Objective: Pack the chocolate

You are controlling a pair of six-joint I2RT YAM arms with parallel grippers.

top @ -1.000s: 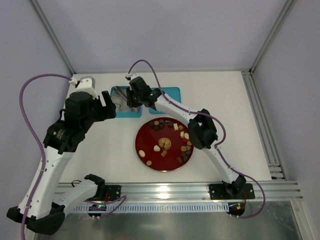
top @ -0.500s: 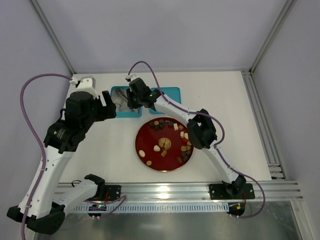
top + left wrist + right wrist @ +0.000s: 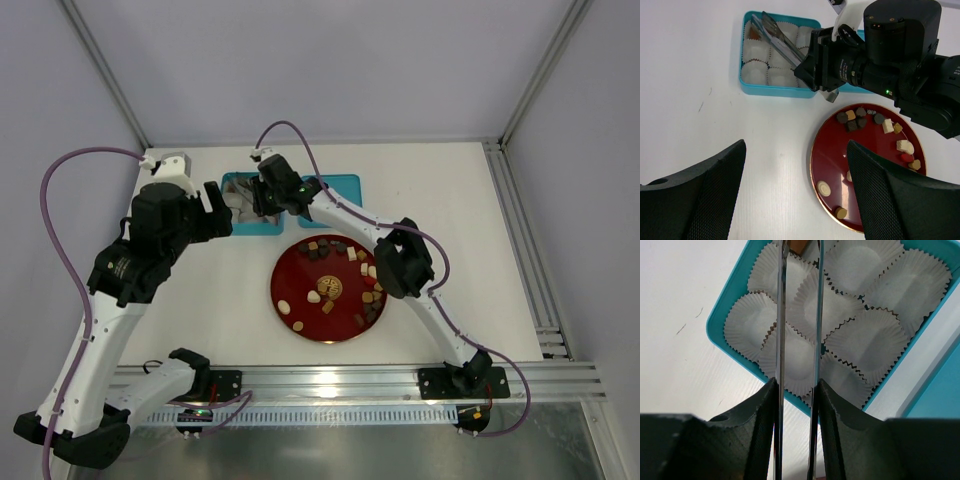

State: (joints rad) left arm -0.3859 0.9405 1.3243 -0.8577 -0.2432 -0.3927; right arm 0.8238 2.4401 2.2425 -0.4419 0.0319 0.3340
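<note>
Most chocolate lies scattered on the red plate. One brown piece sits in a paper cup of the teal box, at 11 o'clock from the plate. The right pincer clamps metal tongs over the cups. The left pincer gapes wide above the surface.

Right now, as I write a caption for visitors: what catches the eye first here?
The red plate in the middle, scattered with small chocolates in brown, tan and white. Beyond it, the right gripper holds metal tongs over a teal box of white paper cups, nearly all empty.
</note>
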